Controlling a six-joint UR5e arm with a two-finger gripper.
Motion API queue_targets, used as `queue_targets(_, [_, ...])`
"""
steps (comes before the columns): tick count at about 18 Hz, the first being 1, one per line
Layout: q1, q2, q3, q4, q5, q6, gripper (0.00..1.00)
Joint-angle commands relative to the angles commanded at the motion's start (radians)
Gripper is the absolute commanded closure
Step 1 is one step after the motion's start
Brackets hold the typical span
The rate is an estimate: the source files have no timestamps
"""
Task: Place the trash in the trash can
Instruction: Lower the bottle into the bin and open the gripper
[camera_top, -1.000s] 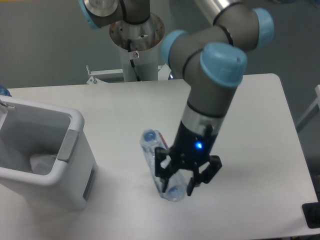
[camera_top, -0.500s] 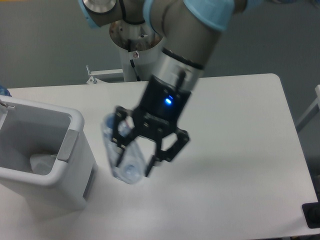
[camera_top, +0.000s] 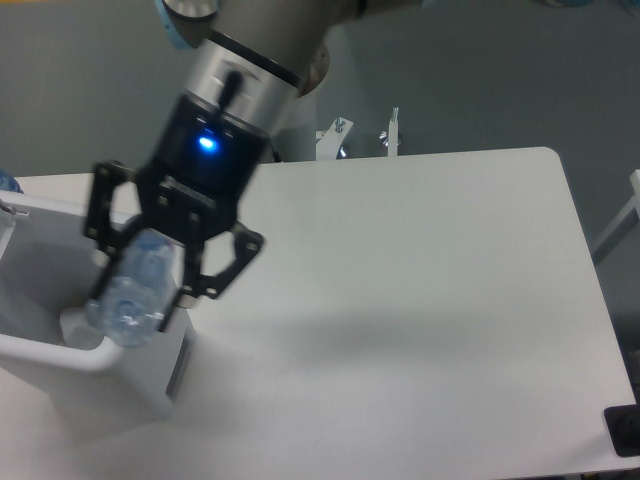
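A clear plastic bottle (camera_top: 131, 292) hangs base-down in the air, held between the fingers of my gripper (camera_top: 140, 275), which is shut on it. It hovers over the right rim of the white trash can (camera_top: 55, 352) at the table's left edge. Inside the can, a patch of crumpled white carton (camera_top: 78, 324) shows just under the bottle's base. The bottle's cap and label are hidden by the gripper body.
The white table (camera_top: 420, 300) stretches to the right of the can. The robot's base column (camera_top: 300, 120) stands at the back, with small metal brackets (camera_top: 390, 130) beside it. A dark object (camera_top: 624, 430) sits at the lower right corner.
The gripper has carried the bottle up and to the left, from above the table's middle to over the trash can's rim. The arm now covers part of the can.
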Motion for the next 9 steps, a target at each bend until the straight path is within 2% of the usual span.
queue_targets(9, [-0.106, -0.06, -0.011, 0.038, 0.009, 0.003, 0.44])
